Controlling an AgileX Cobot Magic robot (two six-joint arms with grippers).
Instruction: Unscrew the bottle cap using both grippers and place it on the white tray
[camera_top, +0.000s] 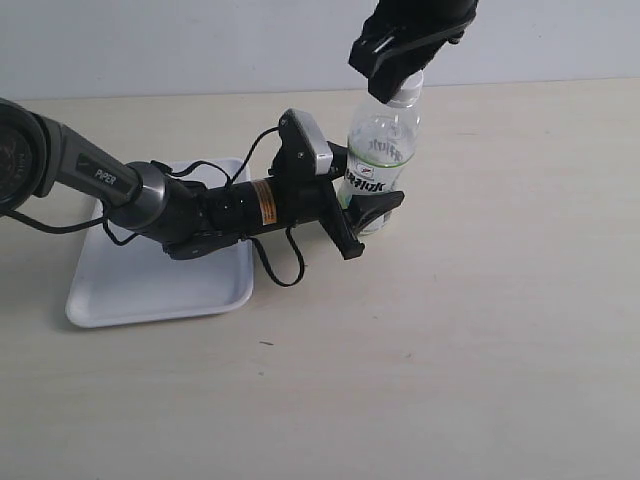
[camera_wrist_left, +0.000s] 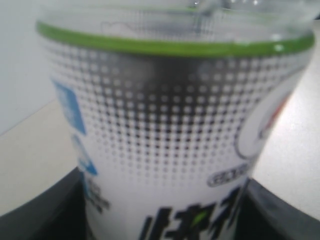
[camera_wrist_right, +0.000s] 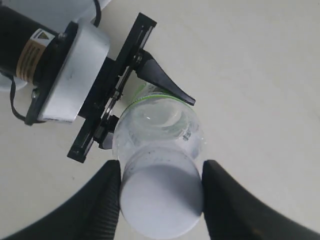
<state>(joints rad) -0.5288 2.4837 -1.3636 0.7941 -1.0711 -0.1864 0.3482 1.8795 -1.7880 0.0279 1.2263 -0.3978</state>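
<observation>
The clear bottle (camera_top: 385, 150) stands upright on the table just right of the white tray (camera_top: 150, 290). My left gripper (camera_top: 365, 195) reaches in sideways and is shut on the bottle's labelled body; in the left wrist view the label (camera_wrist_left: 170, 125) fills the space between the black fingers (camera_wrist_left: 30, 220). My right gripper (camera_top: 395, 85) comes down from above onto the white bottle cap (camera_top: 405, 95). In the right wrist view the cap (camera_wrist_right: 161, 200) sits on the neck, and both ribbed fingers (camera_wrist_right: 107, 200) press its sides. The right gripper (camera_wrist_right: 161, 195) is shut on it.
The white tray lies flat at the table's left, partly under the left arm and its loose black cables (camera_top: 280, 265). Bare beige table (camera_top: 480, 330) stretches to the right and front of the bottle. A pale wall (camera_top: 200, 40) runs behind.
</observation>
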